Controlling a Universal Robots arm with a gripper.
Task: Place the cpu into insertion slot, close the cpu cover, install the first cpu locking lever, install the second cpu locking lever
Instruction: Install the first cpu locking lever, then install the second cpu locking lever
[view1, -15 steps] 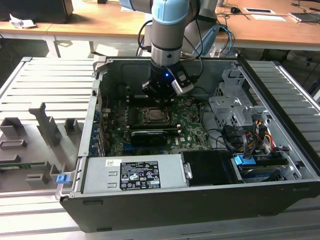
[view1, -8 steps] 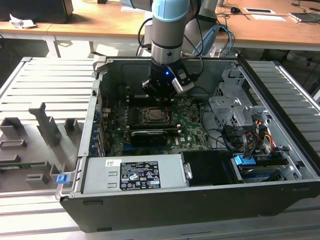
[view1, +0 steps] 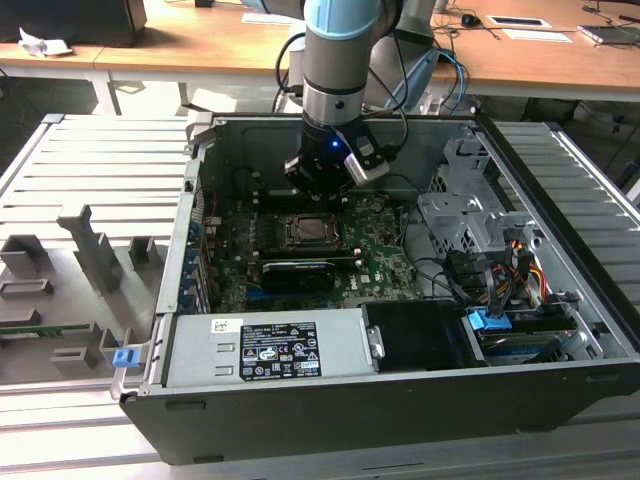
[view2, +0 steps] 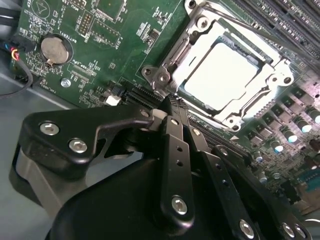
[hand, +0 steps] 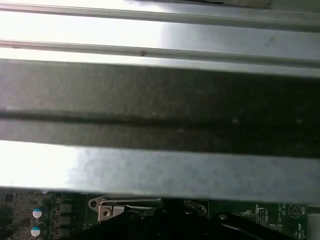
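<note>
The cpu (view2: 225, 72) has a shiny silver-white top. The cpu cover (view2: 270, 82) around it is silver metal. The motherboard (view2: 100, 55) under the jaws is green with tiny white marks, and a round silver battery (view2: 54, 50) sits on it. The gripper (view2: 172, 107) is black with silver screws. The arm (view1: 340, 40) is light blue and grey. The power supply box (view1: 265, 350) is grey with a white label. The counter (view1: 90, 160) has grey stripes.

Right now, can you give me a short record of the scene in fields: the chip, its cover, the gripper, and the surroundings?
chip: cpu sits in the insertion slot, silver top facing up
cover: cpu cover lies flat around the chip
gripper: gripper fingers together, tips at the corner of the cover, holding nothing
surroundings: open computer case, green motherboard, grey power supply
</note>
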